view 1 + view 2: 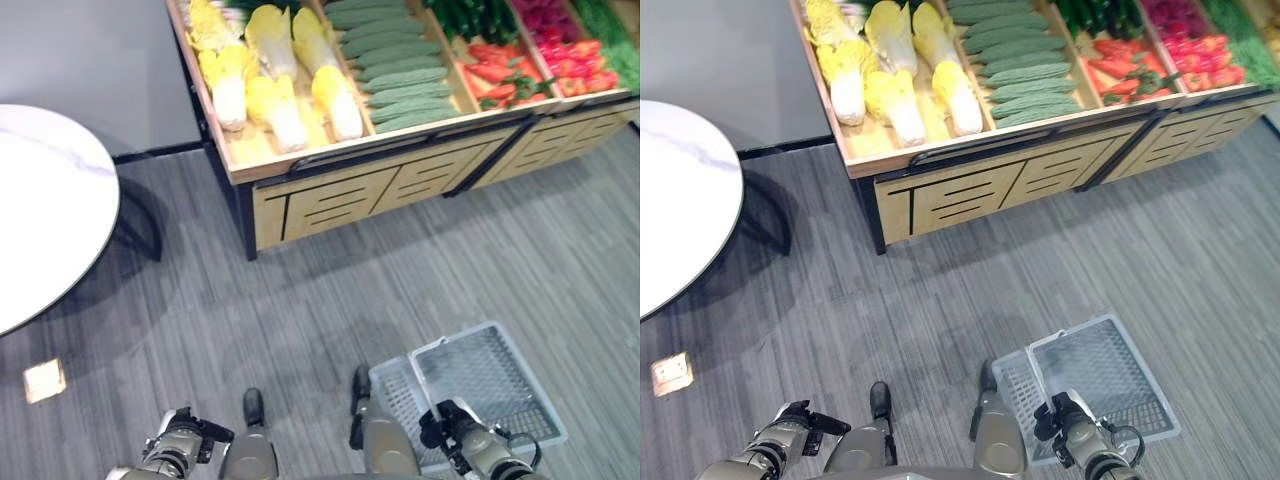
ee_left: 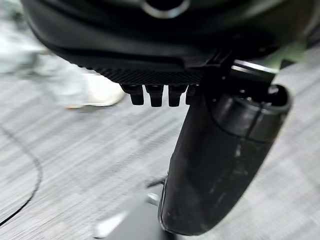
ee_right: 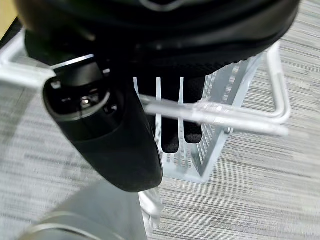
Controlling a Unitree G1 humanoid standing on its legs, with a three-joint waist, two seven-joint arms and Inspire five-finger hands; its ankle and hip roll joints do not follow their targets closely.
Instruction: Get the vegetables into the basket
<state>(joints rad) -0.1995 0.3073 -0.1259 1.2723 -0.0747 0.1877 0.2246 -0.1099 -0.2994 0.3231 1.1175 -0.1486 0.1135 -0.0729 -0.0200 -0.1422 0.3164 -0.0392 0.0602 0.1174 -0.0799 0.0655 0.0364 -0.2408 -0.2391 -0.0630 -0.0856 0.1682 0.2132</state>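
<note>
A pale grey mesh basket (image 1: 480, 380) hangs low over the grey floor at the right, its thin handle raised. The vegetables lie close together in a wooden display: yellow-white cabbages (image 1: 275, 70), green cucumbers (image 1: 400, 70) beside them, red peppers (image 1: 500, 75) further right

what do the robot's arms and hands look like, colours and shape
Both arms are silver-grey with rounded metal forearms, ending in dark, near-black hands. The left hand has a ribbed dark palm, short blunt fingers and a thick, smooth thumb. The right hand looks the same.
</note>
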